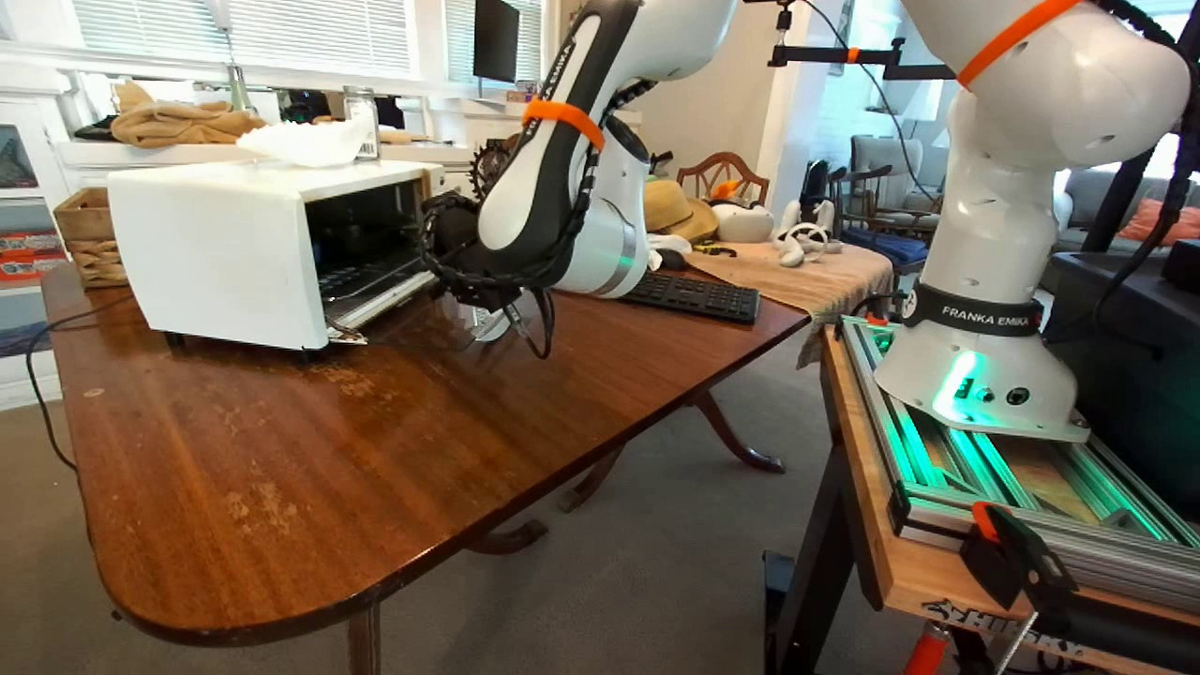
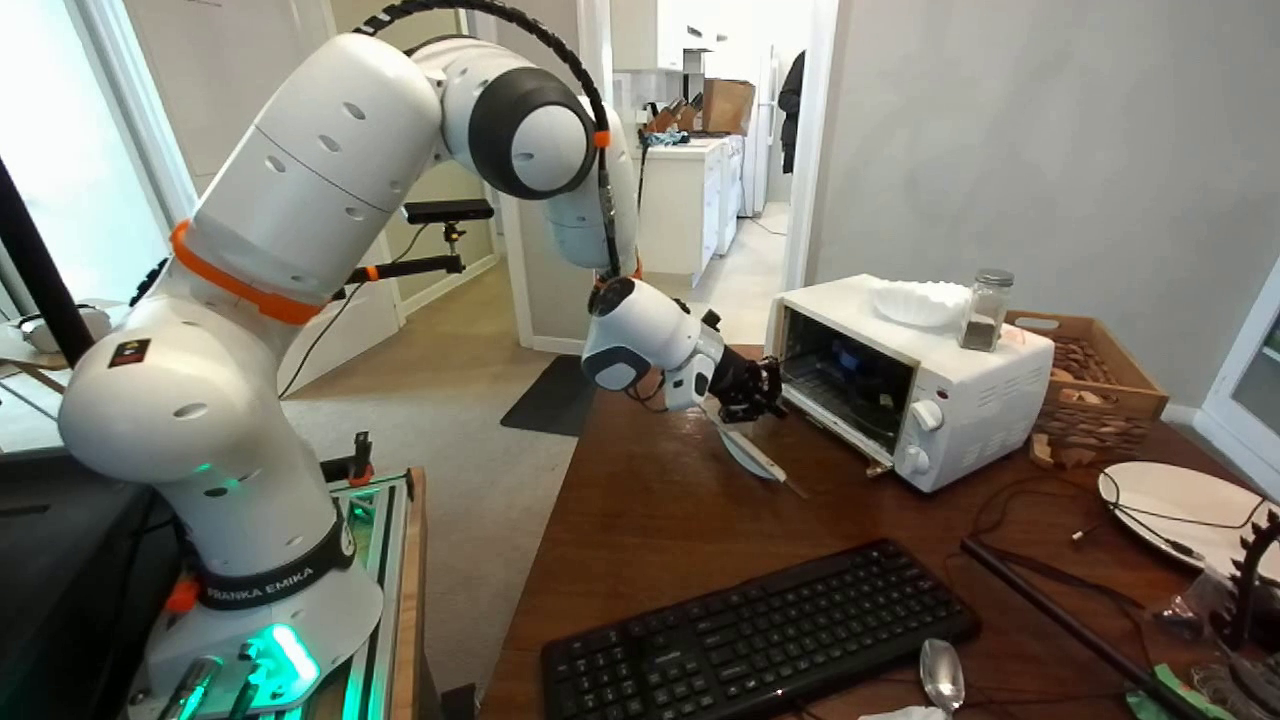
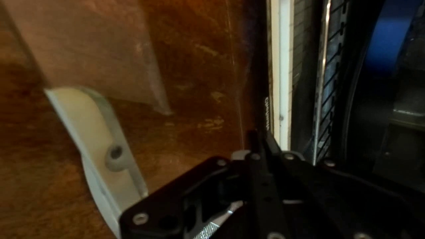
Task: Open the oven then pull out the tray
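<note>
Brown wooden table [image 1: 328, 459], lower left, in an exterior view | white oven [image 1: 220, 258] on it, upper left, mouth open, wire rack [image 3: 321, 83] inside; pale door handle [image 3: 93, 129] at left of wrist view | my gripper [image 3: 260, 142] closed near the oven's front sill [image 3: 282, 83]; contact, I cannot tell | black keyboard [image 2: 760, 635], bottom centre, in an exterior view
</note>
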